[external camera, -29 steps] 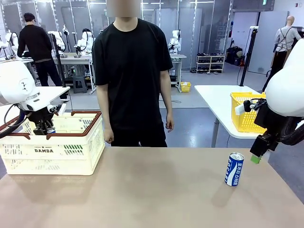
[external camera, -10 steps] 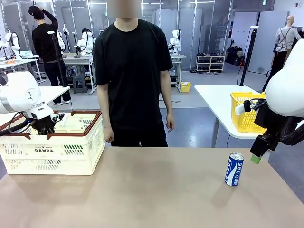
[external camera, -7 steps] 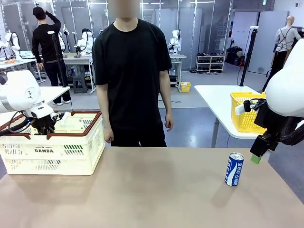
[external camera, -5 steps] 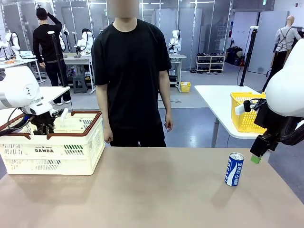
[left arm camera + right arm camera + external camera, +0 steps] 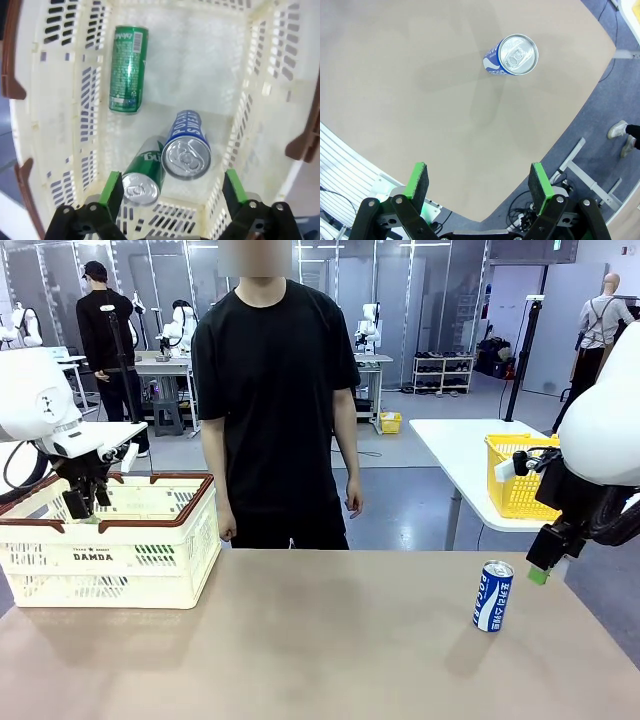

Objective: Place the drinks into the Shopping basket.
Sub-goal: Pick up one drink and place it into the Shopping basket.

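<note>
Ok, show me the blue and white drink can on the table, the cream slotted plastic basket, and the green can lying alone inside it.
Blue and white drink can point(image 5: 493, 596): front view, printed side.
Cream slotted plastic basket point(image 5: 150, 565): front view, front wall.
Lone green can point(image 5: 128, 69): left wrist view, label middle.

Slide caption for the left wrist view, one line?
Open left gripper above the Shopping basket containing two green cans and a blue can.

A lab hall (open-plan): workbenches point(image 5: 452, 445), glass partitions point(image 5: 400, 290), grey floor point(image 5: 400, 510).
</note>
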`<state>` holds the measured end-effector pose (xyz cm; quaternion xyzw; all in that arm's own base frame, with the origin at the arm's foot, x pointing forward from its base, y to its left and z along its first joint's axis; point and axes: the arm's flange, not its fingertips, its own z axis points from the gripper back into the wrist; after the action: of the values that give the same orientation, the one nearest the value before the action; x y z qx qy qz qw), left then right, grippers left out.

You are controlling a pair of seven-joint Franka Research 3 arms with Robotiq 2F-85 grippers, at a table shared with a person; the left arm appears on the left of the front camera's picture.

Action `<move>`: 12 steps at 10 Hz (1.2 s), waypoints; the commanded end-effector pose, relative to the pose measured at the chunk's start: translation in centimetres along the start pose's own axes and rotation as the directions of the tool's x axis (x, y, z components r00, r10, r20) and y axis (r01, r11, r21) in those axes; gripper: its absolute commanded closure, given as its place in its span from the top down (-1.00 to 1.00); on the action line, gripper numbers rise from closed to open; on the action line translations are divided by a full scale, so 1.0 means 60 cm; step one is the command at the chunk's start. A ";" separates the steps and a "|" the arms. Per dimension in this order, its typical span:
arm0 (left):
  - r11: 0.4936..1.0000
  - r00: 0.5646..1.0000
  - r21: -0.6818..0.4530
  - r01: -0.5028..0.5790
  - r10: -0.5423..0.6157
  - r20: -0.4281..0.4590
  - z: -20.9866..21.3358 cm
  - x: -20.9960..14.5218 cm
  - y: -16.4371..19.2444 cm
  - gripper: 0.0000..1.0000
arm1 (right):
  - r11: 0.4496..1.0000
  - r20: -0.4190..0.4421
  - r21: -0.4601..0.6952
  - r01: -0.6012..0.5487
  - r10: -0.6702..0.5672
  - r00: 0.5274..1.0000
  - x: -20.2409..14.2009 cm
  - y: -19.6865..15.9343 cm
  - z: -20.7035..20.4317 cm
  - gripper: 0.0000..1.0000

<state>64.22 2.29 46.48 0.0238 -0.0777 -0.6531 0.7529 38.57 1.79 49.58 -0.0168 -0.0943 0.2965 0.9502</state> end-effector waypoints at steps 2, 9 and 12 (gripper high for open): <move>0.999 0.999 0.041 -0.025 0.026 -0.032 0.041 0.014 -0.014 1.00 | 1.000 -0.004 -0.001 -0.002 0.002 1.000 -0.001 -0.002 0.002 1.00; 0.998 1.000 0.051 -0.022 0.023 -0.012 0.051 0.013 -0.005 1.00 | 1.000 -0.004 -0.001 -0.002 0.002 1.000 -0.001 -0.002 0.002 1.00; 0.998 1.000 0.051 -0.022 0.023 -0.012 0.051 0.013 -0.005 1.00 | 1.000 -0.004 -0.001 -0.002 0.002 1.000 -0.001 -0.002 0.002 1.00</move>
<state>63.67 1.62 49.54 0.0500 -0.0921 -0.6350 0.7654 38.57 1.79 49.58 -0.0168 -0.0943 0.2965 0.9502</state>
